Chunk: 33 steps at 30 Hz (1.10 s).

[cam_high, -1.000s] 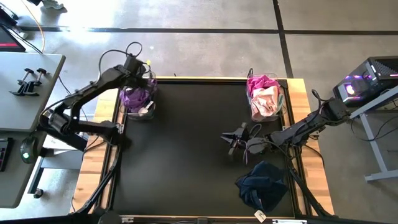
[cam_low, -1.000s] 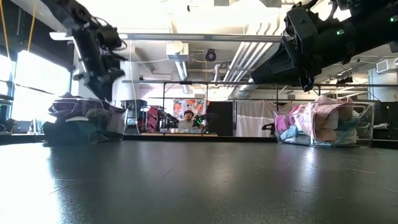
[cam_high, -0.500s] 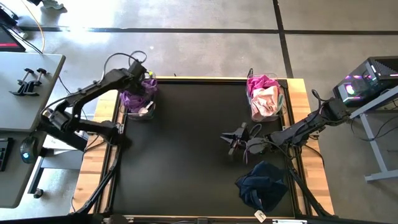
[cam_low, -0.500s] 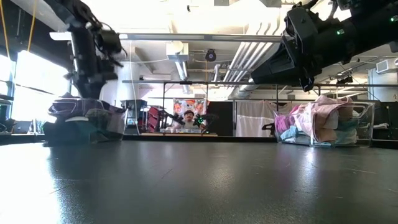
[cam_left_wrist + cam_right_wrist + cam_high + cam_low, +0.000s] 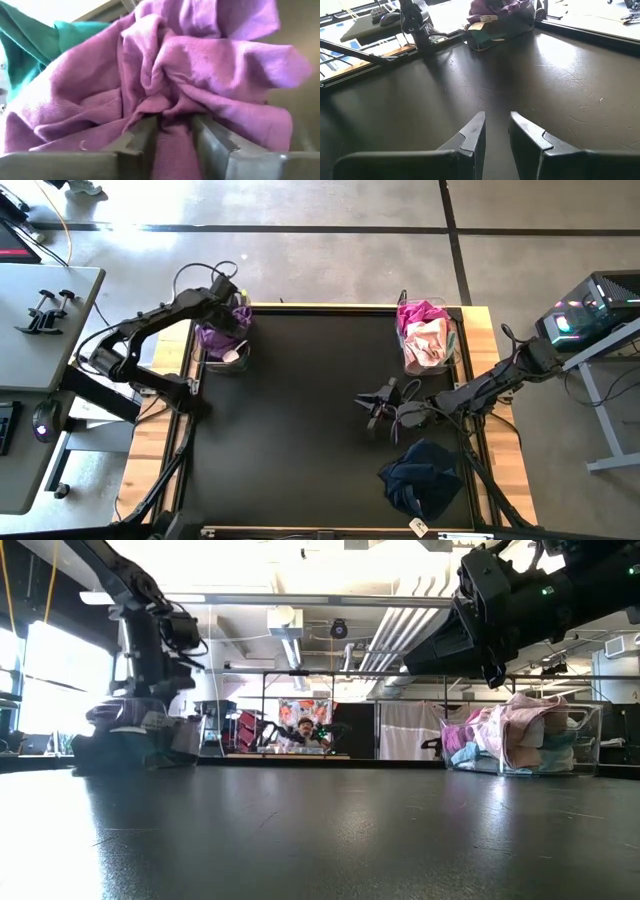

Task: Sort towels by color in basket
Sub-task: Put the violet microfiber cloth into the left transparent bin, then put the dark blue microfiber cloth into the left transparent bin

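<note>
My left gripper (image 5: 238,313) reaches down into the clear basket (image 5: 207,358) at the table's far left corner, shut on a purple towel (image 5: 200,65). That towel lies bunched on the basket's pile, with a dark green towel (image 5: 30,45) beside it. My right gripper (image 5: 373,408) hovers open over the bare table, right of centre, holding nothing. A navy towel (image 5: 420,476) lies crumpled on the table near the right front corner. A second clear basket (image 5: 428,366) at the far right holds magenta and peach-pink towels (image 5: 428,330). My left gripper pinches a bunched fold of the purple towel (image 5: 173,117) between its two fingers (image 5: 142,137), coming from above and pointing down into the basket. The rest of the towel rests crumpled on the pile in the basket, slack.
The black table top between the two baskets is bare (image 5: 300,410). The low view shows the left basket (image 5: 130,740) and the right basket (image 5: 525,735) at the far edge. Wooden borders run along both table sides. A person sits in the room behind the table (image 5: 300,730).
My left gripper has come down from above the left basket into it, shifting slightly toward the table's right, and has closed on the purple towel lying on the pile. The right arm has kept still.
</note>
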Each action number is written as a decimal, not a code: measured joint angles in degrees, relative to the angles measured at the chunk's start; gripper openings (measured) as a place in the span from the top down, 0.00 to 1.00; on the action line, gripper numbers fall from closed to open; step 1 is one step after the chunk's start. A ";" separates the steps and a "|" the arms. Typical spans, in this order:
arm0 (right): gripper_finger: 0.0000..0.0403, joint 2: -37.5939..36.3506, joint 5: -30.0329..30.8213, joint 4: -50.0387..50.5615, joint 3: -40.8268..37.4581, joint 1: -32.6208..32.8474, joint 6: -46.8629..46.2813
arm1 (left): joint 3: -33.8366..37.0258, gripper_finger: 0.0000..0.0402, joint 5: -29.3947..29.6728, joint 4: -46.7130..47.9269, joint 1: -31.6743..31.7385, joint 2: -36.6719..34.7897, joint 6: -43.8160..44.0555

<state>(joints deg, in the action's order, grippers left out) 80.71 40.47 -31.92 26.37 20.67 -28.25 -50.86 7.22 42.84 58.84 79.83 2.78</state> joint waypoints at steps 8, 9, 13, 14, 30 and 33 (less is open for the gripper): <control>0.81 0.00 -3.64 -0.83 0.00 0.00 -2.63 | -5.46 0.60 -9.65 7.97 0.01 -7.41 0.26; 0.81 0.00 -5.78 -0.89 0.00 -0.05 -2.84 | -5.68 0.59 -10.86 8.03 -0.57 -9.01 0.94; 0.80 0.00 -11.98 -2.61 0.33 -1.68 1.19 | -5.89 0.59 -16.02 6.27 -5.03 -16.40 1.52; 0.78 0.00 -14.21 -2.42 0.84 -2.21 3.01 | -5.89 0.59 -16.19 5.84 -6.89 -18.12 1.51; 0.45 0.33 -27.21 68.15 37.79 6.60 3.14 | 12.99 0.60 -15.52 -37.13 -45.35 -33.70 5.07; 0.42 0.31 -28.99 75.01 38.63 11.07 -10.11 | 16.70 0.60 -15.11 -44.52 -50.37 -32.46 4.62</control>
<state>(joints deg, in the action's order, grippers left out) 81.01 11.48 43.08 65.00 31.74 -38.36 -34.16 -7.89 -1.68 8.46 47.38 7.40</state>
